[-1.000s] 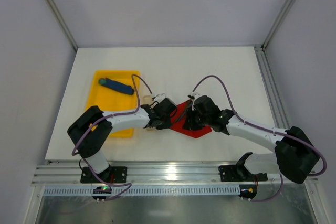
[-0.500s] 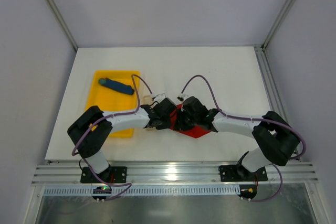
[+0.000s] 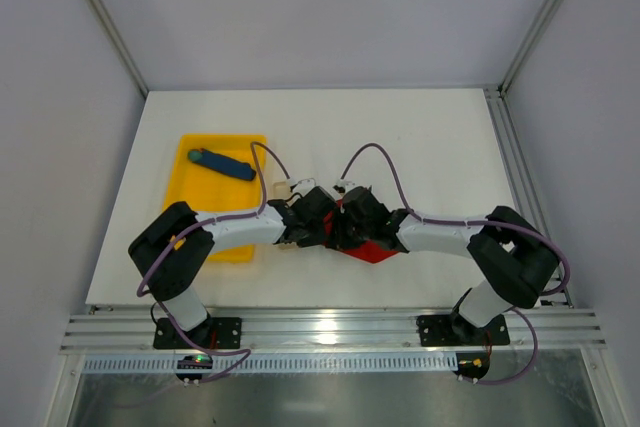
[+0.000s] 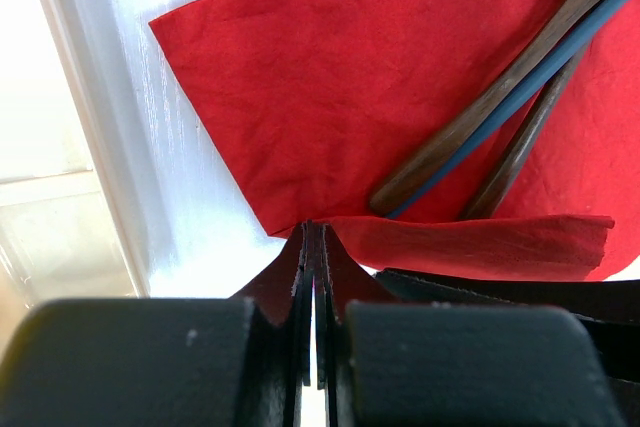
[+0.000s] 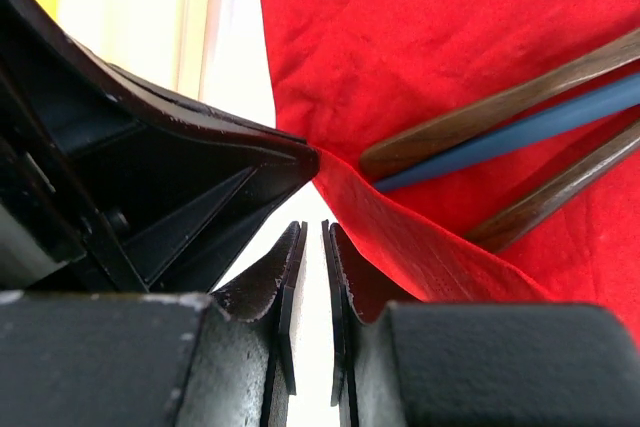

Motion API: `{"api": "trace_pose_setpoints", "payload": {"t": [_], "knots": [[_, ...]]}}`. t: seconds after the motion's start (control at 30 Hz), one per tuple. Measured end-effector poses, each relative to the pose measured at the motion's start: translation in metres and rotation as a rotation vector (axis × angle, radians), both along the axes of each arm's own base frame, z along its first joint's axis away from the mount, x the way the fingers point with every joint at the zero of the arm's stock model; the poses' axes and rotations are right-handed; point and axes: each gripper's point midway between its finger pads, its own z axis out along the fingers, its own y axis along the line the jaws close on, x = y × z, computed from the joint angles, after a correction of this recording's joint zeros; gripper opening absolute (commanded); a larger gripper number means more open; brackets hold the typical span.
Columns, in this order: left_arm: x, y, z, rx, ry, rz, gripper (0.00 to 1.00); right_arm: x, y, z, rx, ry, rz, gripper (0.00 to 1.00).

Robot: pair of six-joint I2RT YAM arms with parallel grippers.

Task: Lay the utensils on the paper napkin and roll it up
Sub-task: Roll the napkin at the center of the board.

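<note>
The red paper napkin lies flat on the white table, its near corner lifted. My left gripper is shut on that corner, and a raised fold runs off to the right. The utensils are two brown wooden handles with a slim blue one between them, lying on the napkin. In the right wrist view my right gripper stands just beside the left gripper's tip, jaws a narrow gap apart with only table between them. The napkin's lifted edge rests against the outside of its right finger. From above, both grippers meet at the napkin's left corner.
A yellow tray sits to the left behind the left arm, holding a blue stick-shaped object. The metal frame rail runs along the near table edge. White walls enclose the table on three sides.
My right arm has slid left across the napkin until its gripper sits beside the left gripper. The left arm has stayed still, holding the corner.
</note>
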Motion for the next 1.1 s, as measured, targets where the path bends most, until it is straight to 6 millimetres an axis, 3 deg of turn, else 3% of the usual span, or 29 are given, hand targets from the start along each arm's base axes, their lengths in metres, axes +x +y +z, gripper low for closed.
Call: {"api": "trace_pose_setpoints", "payload": {"t": [0.4,0.6,1.1], "knots": [[0.000,0.000,0.000,0.000,0.000,0.000,0.00,0.003,0.001,-0.003,-0.001,-0.003,-0.017,0.13],[0.000,0.000,0.000,-0.002,0.001,0.008,0.00,-0.002,-0.009,-0.014,-0.031,0.010,-0.029,0.13],[0.000,0.000,0.000,-0.004,0.001,0.015,0.00,-0.011,-0.028,-0.014,-0.045,-0.013,-0.054,0.13]]}}
